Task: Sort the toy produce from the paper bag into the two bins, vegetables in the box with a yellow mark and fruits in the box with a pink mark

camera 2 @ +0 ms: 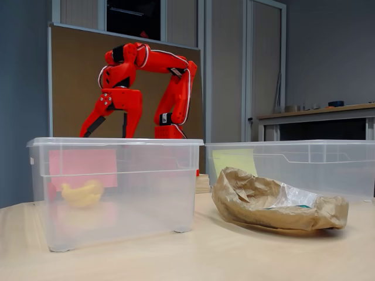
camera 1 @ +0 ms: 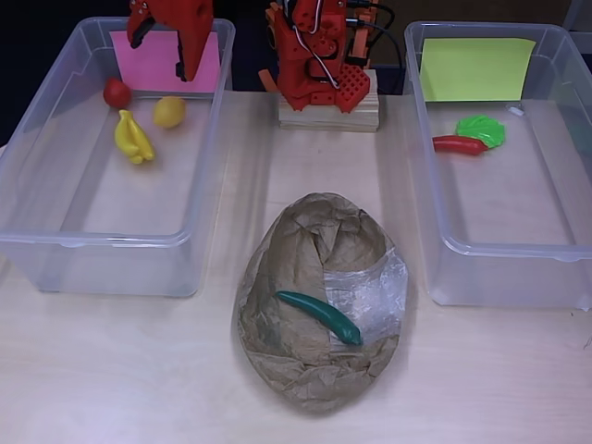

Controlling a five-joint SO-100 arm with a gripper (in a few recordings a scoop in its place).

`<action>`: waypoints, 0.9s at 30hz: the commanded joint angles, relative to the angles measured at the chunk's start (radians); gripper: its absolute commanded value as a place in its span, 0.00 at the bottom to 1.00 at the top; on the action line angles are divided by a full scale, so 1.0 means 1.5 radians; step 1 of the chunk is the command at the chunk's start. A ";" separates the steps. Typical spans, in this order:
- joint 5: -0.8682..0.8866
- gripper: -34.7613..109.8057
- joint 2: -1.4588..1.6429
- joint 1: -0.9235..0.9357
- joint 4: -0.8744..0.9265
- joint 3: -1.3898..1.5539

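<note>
In the overhead view the red hand (camera 1: 162,42) hangs at the upper left of the frame over the pink-marked box (camera 1: 55,250), its fingers apart and holding nothing. That box holds an apple (camera 1: 117,92), a lemon (camera 1: 169,111) and a banana (camera 1: 133,139). The yellow-marked box (camera 1: 481,273) at right holds a red chili (camera 1: 459,144) touching a green leaf (camera 1: 483,129). A green cucumber (camera 1: 320,316) lies on the crumpled paper bag (camera 1: 305,370) at lower centre of the table (camera 1: 139,370).
</note>
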 commanded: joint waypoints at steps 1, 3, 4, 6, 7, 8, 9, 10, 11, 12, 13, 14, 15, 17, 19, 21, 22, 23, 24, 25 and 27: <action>-0.008 0.56 -0.010 0.004 0.039 -0.058; -0.009 0.56 -0.014 -0.007 0.060 -0.090; -0.009 0.56 -0.014 -0.013 0.071 -0.103; -0.008 0.56 -0.014 -0.032 0.090 -0.130; -0.004 0.56 -0.014 -0.045 0.099 -0.144; 0.000 0.56 -0.015 -0.062 0.107 -0.160; 0.003 0.56 -0.020 -0.080 0.117 -0.176; 0.006 0.56 -0.029 -0.099 0.128 -0.196; 0.009 0.56 -0.037 -0.118 0.141 -0.218; 0.012 0.56 -0.045 -0.138 0.153 -0.240; 0.015 0.56 -0.053 -0.162 0.167 -0.264; 0.017 0.56 -0.060 -0.186 0.180 -0.287; 0.022 0.55 -0.069 -0.214 0.195 -0.314; 0.028 0.55 -0.087 -0.271 0.222 -0.364; 0.036 0.55 -0.107 -0.328 0.242 -0.412; 0.045 0.55 -0.129 -0.385 0.246 -0.457; 0.048 0.55 -0.144 -0.410 0.246 -0.481; 0.051 0.54 -0.160 -0.430 0.246 -0.502; 0.052 0.54 -0.175 -0.447 0.247 -0.518; 0.052 0.54 -0.189 -0.463 0.247 -0.532; 0.056 0.54 -0.212 -0.490 0.247 -0.549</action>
